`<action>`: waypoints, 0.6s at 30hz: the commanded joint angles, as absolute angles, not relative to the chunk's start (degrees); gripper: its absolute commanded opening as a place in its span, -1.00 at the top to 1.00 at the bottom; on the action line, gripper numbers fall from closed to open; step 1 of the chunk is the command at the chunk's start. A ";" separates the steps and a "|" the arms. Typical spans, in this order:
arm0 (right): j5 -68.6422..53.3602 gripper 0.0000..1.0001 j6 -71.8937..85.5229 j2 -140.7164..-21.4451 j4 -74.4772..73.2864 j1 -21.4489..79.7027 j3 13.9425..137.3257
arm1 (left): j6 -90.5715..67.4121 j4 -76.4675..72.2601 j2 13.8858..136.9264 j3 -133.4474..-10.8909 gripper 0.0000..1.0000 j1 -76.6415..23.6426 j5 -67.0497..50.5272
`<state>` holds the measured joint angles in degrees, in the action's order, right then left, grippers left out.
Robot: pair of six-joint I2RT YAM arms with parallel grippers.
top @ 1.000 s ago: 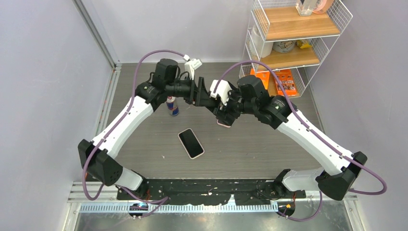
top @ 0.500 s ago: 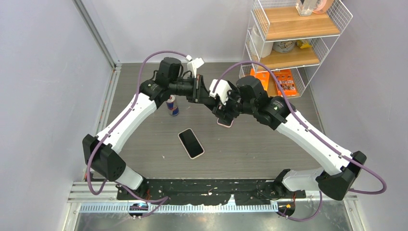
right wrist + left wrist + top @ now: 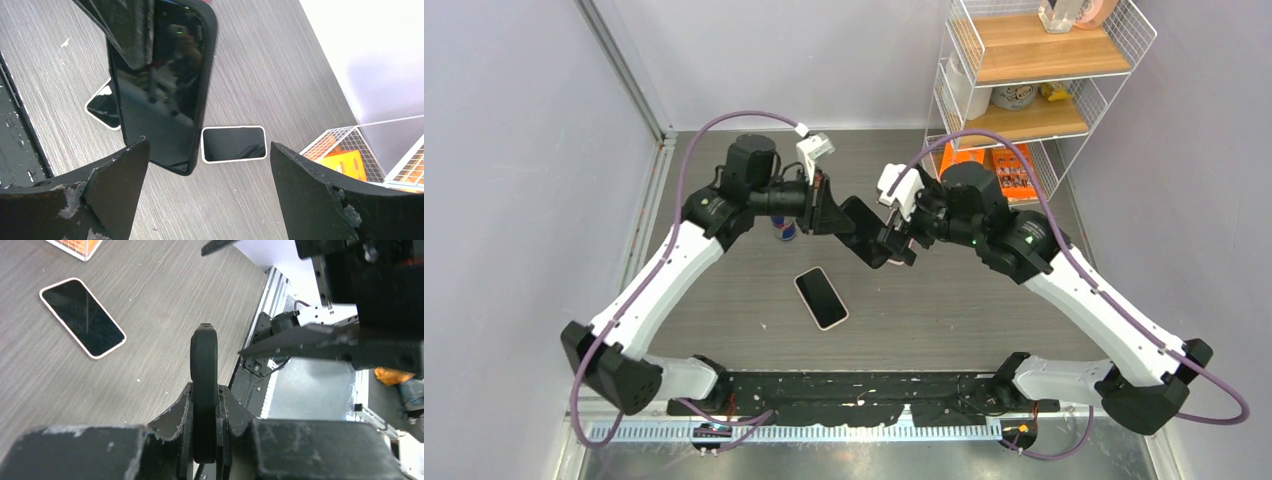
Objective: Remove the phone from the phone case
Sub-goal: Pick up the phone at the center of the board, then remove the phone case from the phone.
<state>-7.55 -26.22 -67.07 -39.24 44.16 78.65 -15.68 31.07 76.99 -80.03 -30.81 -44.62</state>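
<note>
We have the phone case [image 3: 204, 360] pinched edge-on in the left end effector [image 3: 204, 399]. Its fingers are clamped together on one end of the case and hold it in the air over the middle of the table [image 3: 944, 310], a little toward the far edge. We judge that the phone [image 3: 160, 100] is seated in the case, since the right wrist view shows a glossy screen framed by the black rim.

The right end effector [image 3: 207, 147] has its fingers wide apart and grips nothing. It sits just beside the free end of the case. From there the phone lies straight ahead with its screen turned toward that end effector. Its long axis runs away toward the left end effector, so a short end is nearest. The phone is not centred in the gap: it sits over toward one finger, and the other finger is well apart from it. From above, the long axis slants from the left end effector toward the near right corner of the table.

The right arm is the free one and the nearer to the loose end. We think it needs to shift sideways to centre on the phone before closing.

Two light-rimmed phones [image 3: 233, 144] lie flat on the table below, apart from the held one.
</note>
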 commanded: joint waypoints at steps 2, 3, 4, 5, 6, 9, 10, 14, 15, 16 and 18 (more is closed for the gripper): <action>-10.19 -0.91 -26.38 -63.17 -41.23 44.17 82.26 | -5.87 29.52 68.00 -78.25 1.00 -30.13 -48.71; -10.59 -0.91 -26.55 -62.70 -41.53 44.14 82.55 | -4.80 29.78 66.76 -77.79 1.00 -30.10 -48.72; -11.72 -0.92 -26.90 -62.19 -42.24 44.13 82.72 | -3.88 30.05 65.50 -77.35 1.00 -30.10 -48.70; -12.50 -0.92 -27.31 -61.95 -42.86 44.12 82.91 | -3.13 30.25 64.33 -77.09 1.00 -30.02 -48.58; -14.24 -0.94 -27.45 -61.61 -43.01 44.12 82.94 | -2.48 30.29 63.25 -76.85 1.00 -30.04 -48.47; -19.49 -0.98 -27.67 -61.36 -43.84 43.42 83.04 | -1.77 28.78 60.11 -75.75 1.00 -30.01 -48.03; -22.32 -0.99 -27.59 -61.59 -43.94 43.24 83.09 | -1.88 28.00 59.31 -75.34 1.00 -30.01 -48.11; -29.79 -0.90 -27.19 -62.68 -44.13 42.52 83.23 | -3.31 24.22 57.36 -74.03 1.00 -30.06 -50.99; -31.51 -0.88 -27.04 -62.94 -44.23 42.23 83.36 | -3.68 23.65 56.99 -73.74 1.00 -30.01 -51.86; -32.28 -0.86 -27.01 -63.39 -44.27 42.07 83.73 | -4.09 23.08 56.84 -73.43 1.00 -30.01 -52.79; -34.04 -0.78 -26.73 -64.28 -44.55 41.60 84.58 | -5.15 21.71 56.48 -72.70 1.00 -30.01 -54.76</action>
<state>-26.70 -27.05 -63.02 -45.01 42.33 81.30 -3.97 29.71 57.84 -73.23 -30.28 -49.25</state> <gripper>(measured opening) 0.923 0.173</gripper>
